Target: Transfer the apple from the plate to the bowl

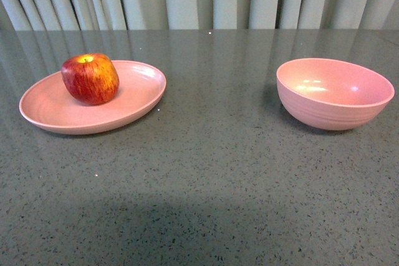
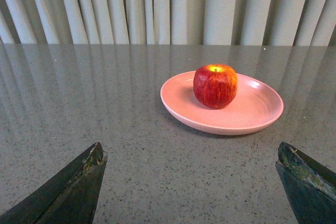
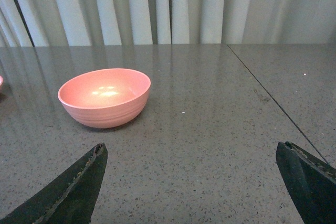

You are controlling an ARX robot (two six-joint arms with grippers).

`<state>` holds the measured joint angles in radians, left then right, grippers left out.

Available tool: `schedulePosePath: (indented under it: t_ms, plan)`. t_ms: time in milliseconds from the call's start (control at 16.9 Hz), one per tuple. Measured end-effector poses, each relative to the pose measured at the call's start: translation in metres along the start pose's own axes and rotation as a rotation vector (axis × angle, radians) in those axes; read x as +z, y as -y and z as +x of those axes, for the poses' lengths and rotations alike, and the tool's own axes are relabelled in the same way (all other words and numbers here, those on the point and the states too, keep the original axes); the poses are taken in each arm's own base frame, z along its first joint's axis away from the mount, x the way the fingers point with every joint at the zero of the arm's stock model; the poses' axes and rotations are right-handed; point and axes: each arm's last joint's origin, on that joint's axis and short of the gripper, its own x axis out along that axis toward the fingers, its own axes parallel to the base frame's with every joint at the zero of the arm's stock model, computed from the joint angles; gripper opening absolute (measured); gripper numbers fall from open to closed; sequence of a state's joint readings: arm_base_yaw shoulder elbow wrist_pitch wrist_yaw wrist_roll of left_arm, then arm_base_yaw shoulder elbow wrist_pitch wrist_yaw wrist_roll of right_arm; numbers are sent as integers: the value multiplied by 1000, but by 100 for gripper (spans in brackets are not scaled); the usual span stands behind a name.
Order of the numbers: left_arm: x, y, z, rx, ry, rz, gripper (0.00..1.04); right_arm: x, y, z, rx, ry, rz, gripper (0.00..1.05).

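currently apple sits stem-up on the plate, toward the left edge of the grey table; bowl stands toward the right edge, well apart. left gripper spread wide, facing plate; right gripper spread wide, facing bowl.

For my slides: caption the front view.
Red apple sits on pink plate, left; empty pink bowl stands apart, right, on grey table.
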<state>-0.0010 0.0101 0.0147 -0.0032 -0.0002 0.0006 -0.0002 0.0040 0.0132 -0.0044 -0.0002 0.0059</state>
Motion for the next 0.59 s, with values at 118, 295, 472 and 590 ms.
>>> schedulePosePath:
  t_ms: [118, 295, 472, 590]
  plan:
    - [0, 0, 0, 0, 0, 0, 98, 0, 0, 0, 0, 0, 0, 98]
    - [0, 0, 0, 0, 0, 0, 98, 0, 0, 0, 0, 0, 0, 98]
    - [0, 0, 0, 0, 0, 0, 98, -3, -1, 1, 38, -120, 48, 98]
    - [0, 0, 0, 0, 0, 0, 98, 6, -1, 10, 35, -148, 118, 98]
